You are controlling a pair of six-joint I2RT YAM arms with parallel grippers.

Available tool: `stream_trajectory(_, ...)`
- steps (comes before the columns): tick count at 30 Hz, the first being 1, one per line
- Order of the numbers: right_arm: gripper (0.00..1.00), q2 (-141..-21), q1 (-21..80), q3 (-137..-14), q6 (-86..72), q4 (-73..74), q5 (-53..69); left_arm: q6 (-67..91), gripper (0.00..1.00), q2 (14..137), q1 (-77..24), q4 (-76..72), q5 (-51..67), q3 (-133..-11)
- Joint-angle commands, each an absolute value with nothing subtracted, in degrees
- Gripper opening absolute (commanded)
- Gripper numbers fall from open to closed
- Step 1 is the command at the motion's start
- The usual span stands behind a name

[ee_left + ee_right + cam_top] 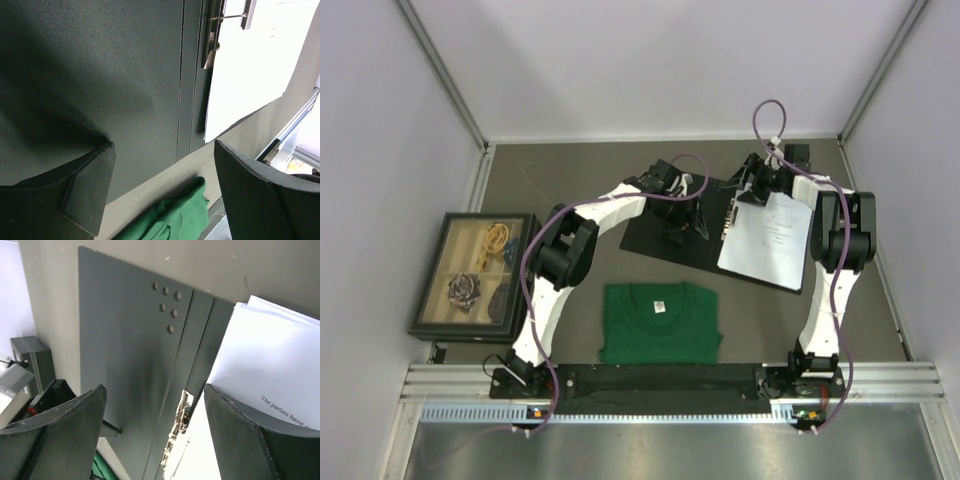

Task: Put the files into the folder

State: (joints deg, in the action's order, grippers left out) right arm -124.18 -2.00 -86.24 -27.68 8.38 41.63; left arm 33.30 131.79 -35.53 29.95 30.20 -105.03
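I'm holding the left gripper [162,144] spread and empty over the black left leaf of the open folder [665,235]. The files [770,240] are lying on its right leaf, under the right gripper [155,387], likewise spread. Any nudge is risking skewing sheets off the clip [181,412]. A grey table [570,170] is carrying everything, with pale walls [670,60] enclosing it.

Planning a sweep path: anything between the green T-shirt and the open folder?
Nothing. A bare strip of table separates the green T-shirt from the near edge of the folder; the top external and left wrist views both show it.
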Motion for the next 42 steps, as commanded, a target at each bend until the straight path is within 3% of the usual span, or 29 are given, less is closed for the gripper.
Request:
stream_trajectory(1, 0.77, -124.19, -1.41, -87.1, -28.48, 5.54, 44.73, 33.22, 0.84, 133.15, -35.51, 28.48, 30.85, -106.96)
stream_trajectory(14, 0.76, -124.81, -0.79, -86.57, -31.2, 2.38, 48.25, 33.22, 0.84, 132.8, -35.51, 28.48, 30.85, -106.88)
stream_trajectory(28, 0.74, -117.52, -0.26, -82.89, -34.36, 3.25, 50.53, 33.93, 0.84, 132.89, -35.51, 28.04, 31.03, -106.79)
stream_trajectory(42, 0.73, -105.22, 4.22, -75.15, -38.74, 13.62, 42.47, 33.84, 0.84, 131.84, -35.51, 28.04, 30.85, -106.26)
